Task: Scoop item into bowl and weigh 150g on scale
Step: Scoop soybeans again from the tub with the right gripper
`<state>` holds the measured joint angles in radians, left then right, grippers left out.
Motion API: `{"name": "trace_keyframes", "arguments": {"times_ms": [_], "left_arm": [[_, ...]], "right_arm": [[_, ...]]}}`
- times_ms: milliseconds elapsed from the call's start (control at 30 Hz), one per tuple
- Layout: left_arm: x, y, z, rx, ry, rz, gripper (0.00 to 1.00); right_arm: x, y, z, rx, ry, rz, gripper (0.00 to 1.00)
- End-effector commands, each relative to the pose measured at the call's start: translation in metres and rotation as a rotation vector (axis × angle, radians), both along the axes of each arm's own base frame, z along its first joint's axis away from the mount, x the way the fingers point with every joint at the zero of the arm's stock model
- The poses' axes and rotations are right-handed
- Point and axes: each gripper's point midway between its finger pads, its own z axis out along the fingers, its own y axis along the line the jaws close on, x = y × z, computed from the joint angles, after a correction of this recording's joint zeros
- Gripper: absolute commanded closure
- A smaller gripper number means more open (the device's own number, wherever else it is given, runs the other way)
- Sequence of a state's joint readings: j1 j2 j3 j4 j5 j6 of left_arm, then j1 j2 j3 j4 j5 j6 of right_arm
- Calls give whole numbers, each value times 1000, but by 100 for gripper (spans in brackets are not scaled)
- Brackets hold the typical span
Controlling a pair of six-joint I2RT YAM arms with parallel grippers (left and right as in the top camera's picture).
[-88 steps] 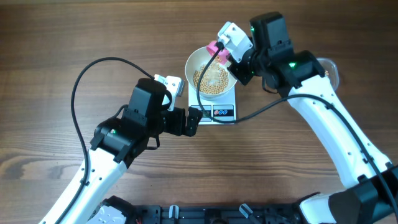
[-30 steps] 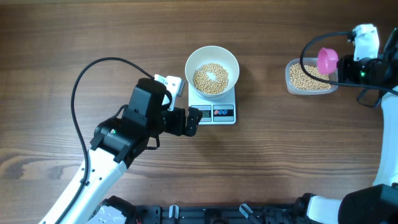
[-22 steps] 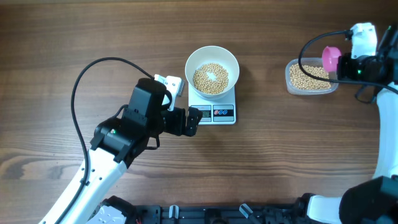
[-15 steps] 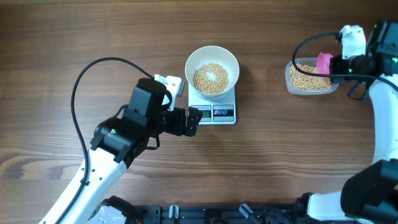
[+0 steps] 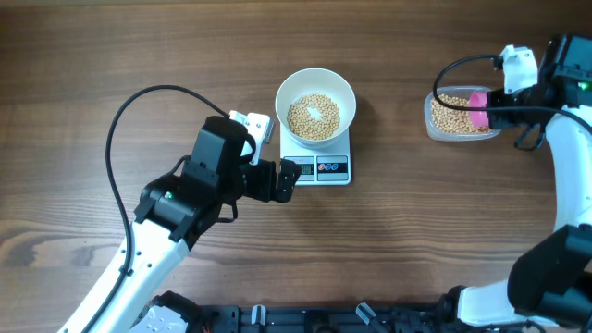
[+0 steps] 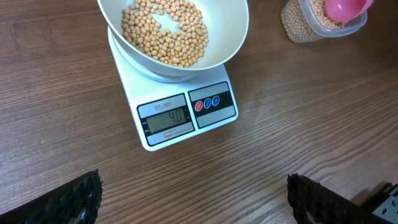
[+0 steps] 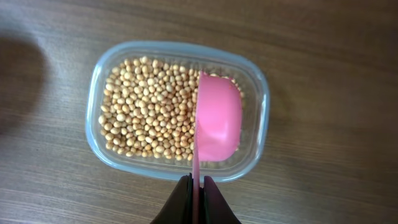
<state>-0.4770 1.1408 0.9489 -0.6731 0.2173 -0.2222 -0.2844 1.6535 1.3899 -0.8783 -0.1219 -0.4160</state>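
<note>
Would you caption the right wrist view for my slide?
Right gripper holds pink scoop over clear tub of beans.

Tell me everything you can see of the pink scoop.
The pink scoop is glossy plastic: a rounded cup on a thin handle. The right gripper has its jaws shut on the handle. The cup is tipped on edge over the right half of the clear tub, its edge at the beans there. Whether any beans lie inside it cannot be seen.

left arm (image 5: pixel 176 202) jaws wide, right arm (image 5: pixel 566 153) jaws pinched
</note>
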Motion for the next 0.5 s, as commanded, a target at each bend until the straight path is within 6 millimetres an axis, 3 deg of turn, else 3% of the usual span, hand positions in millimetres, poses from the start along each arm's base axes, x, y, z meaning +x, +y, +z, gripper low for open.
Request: {"name": "trace_keyframes", "arguments": {"times_ms": [0, 167, 467], "left_arm": [[0, -1, -1, 4, -1, -6, 0], [0, -1, -1, 4, -1, -6, 0], [0, -1, -1, 4, -1, -6, 0]], "right_arm": [[-4, 5, -20, 37, 63, -15, 96], [-5, 25, -19, 140, 60, 25, 96], [-5, 42, -16, 234, 47, 66, 96]]}}
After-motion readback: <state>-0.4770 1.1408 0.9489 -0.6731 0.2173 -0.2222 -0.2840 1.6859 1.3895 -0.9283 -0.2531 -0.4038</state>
